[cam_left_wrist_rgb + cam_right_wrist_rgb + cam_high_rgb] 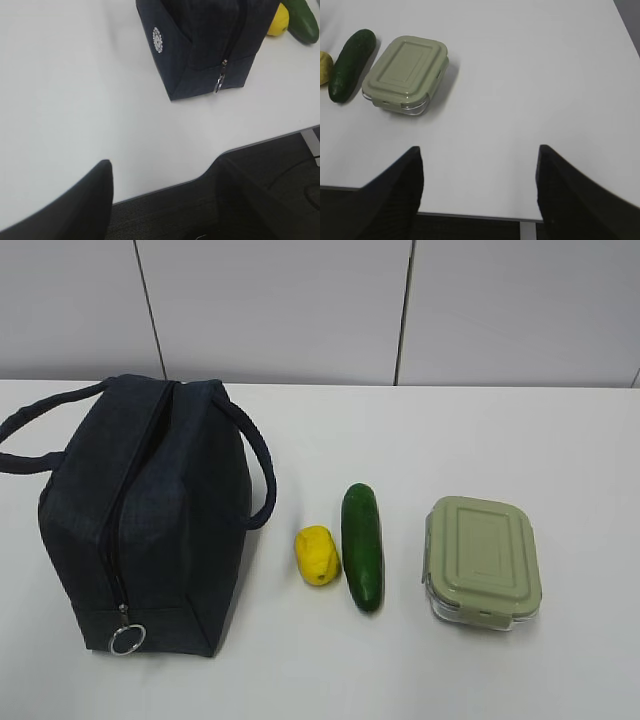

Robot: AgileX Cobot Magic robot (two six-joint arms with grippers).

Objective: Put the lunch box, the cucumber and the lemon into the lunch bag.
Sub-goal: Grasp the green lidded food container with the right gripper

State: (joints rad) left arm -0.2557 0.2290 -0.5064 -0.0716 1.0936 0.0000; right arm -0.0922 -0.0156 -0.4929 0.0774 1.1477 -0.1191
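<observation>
Exterior view, with both wrist views, at the outset of the packing task. A dark navy fabric lunch bag with two loop handles stands near the left edge of the white worktop, its top zipper drawn closed and the metal ring pull hanging at the end nearest the front edge. To its right, in a row running toward the right edge, lie a small bright yellow lemon, a smooth dark green cucumber and a clear rectangular lunch box with a sage-green clip-on lid; lemon and cucumber lie just beside each other, the lunch box a little apart. The cucumber's long axis runs from back edge to front edge, parallel to the zipper line. Neither arm enters the exterior view. The left gripper hangs over the front edge with its fingers spread wide and empty, the ring pull ahead of it and slightly to the right. The right gripper is likewise spread and empty, the lunch box ahead and to its left. Judged from this layout, the bag must first be unzipped, and the left arm is the nearer to the pull.
</observation>
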